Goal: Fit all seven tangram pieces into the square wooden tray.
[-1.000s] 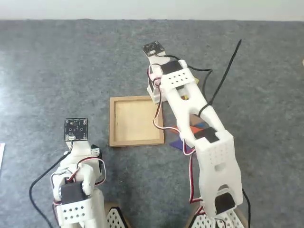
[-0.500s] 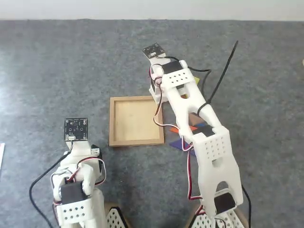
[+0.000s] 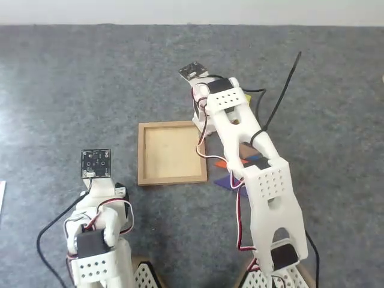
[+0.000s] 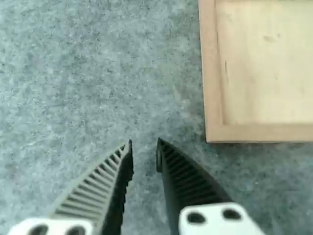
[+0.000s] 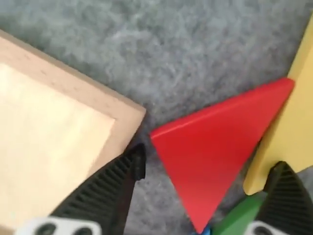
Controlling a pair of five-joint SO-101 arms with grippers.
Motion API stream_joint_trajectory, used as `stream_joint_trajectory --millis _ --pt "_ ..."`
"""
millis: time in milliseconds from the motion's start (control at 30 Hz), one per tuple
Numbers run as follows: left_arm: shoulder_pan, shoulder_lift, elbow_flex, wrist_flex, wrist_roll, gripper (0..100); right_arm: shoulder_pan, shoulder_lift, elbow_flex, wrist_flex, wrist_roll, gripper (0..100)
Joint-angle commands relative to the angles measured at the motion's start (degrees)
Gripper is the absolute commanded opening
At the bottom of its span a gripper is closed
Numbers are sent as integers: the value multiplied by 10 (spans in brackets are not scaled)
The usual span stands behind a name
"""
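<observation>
**Square wooden tray** (image 3: 142, 153): flat on the grey carpet, floor bare, no piece seated in it. It is the reference for all the entries below.

**Right gripper** (image 5: 210, 160): hangs off one outer corner of the tray on the side where the pieces lie. Its jaws are spread wide and grip nothing. One finger stands just outside that corner and the other on the far side of the red triangle from the tray.

**Red triangle** (image 5: 215, 142): flat on the carpet just off the same tray corner, with a narrow strip of carpet between them. It lies between the spread jaws. One vertex points toward the tray; the long edge faces away and runs alongside the yellow piece. Judged the likely piece for pickup.

**Yellow piece** (image 5: 288, 122): directly beyond the red triangle from the tray. Whether the two touch cannot be told.

**Green piece** (image 5: 239, 220): beside the red triangle's tip, also outside the tray.

**Purple piece** (image 3: 227, 182): on the carpet just off the tray's side, partly under the right arm.

**Left gripper** (image 4: 144, 147): near a different tray corner, well apart from the pieces. Its jaws are narrowly parted and hold nothing.

**Nearer arm:** the right one, already astride the red triangle.
</observation>
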Motion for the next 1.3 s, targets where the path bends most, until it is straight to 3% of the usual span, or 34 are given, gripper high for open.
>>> stream_joint_trajectory --millis 0,267,400,700,900,1133,1267 --pt "1 -11 -7 2 0 81 4 -1 -13 7 33 369" --pt "1 -11 -7 2 0 81 16 -2 -21 7 184 369" --pt "1 -11 -7 2 0 81 12 -2 -51 35 211 369" --pt "1 -11 -7 2 0 81 7 15 -83 101 200 368" --pt "1 -11 -7 2 0 81 -41 20 -83 98 55 368" --pt "1 -11 -7 2 0 81 -20 47 -86 81 84 364" --pt "1 -11 -7 2 0 81 -19 47 -86 78 84 257"
